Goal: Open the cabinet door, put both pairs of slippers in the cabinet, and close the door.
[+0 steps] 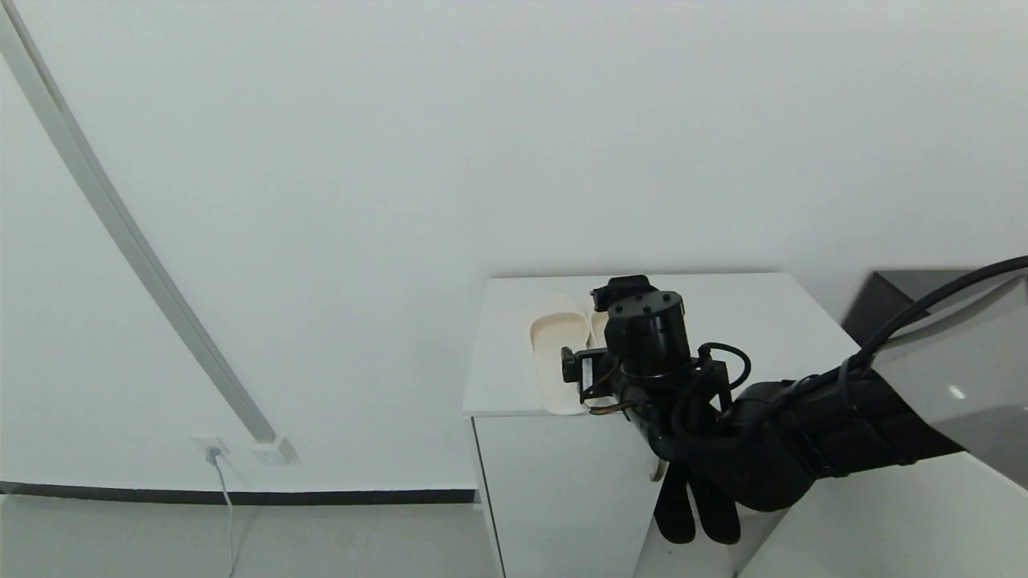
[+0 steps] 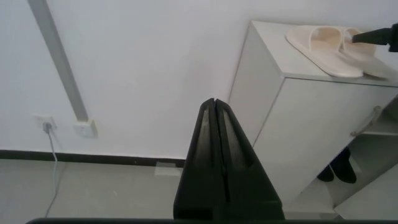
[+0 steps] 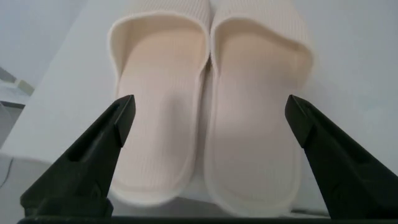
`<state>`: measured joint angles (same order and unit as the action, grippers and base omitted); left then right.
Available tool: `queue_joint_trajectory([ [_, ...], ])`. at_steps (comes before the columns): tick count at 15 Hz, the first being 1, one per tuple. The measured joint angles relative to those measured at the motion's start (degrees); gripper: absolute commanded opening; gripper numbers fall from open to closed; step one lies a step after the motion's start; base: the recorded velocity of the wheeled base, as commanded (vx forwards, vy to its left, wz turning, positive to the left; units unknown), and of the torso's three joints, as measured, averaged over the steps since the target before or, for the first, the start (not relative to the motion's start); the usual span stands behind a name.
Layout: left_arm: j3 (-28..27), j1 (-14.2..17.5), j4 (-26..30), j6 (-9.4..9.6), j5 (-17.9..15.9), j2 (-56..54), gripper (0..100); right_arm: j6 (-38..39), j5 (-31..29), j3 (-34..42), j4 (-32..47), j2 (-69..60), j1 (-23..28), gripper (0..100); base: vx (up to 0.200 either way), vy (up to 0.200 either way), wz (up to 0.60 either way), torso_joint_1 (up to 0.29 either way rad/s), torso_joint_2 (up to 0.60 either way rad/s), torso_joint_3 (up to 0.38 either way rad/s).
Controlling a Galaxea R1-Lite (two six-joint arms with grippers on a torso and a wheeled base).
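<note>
Right now the right gripper (image 3: pixel 210 106) hangs wide open and empty over the cream slippers (image 3: pixel 158 118), one finger to either side of the pair. They lie side by side on the cabinet (image 1: pixel 723 321), long axes parallel, toes pointing away from the gripper, heels nearest it at the front edge. Well apart, the left gripper (image 2: pixel 214 102) is closed and holds nothing. Below, black slippers (image 1: pixel 695 506) stand inside.

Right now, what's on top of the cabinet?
A pair of cream slippers lies side by side on the cabinet, near its front edge. The open right gripper is over them. In the head view the arm covers most of one slipper.
</note>
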<state>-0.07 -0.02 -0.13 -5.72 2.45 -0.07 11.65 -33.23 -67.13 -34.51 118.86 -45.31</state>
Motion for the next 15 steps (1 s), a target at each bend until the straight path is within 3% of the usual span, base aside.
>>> queue_joint_trajectory([
  [6, -0.02, 0.02, -0.02, -0.09, 0.06, 0.0, 0, -0.44, -0.16, -3.56, -2.51, 5.51, 0.22, 100, 0.0, 0.0, 0.0, 0.0, 0.0, 0.0],
  [15, -0.02, 0.0, -0.02, -0.49, 0.17, 0.0, 0, -2.6, 0.88, -17.59, 0.3, 14.1, 3.73, 100, 0.0, 0.0, 0.0, 0.0, 0.0, 0.0],
])
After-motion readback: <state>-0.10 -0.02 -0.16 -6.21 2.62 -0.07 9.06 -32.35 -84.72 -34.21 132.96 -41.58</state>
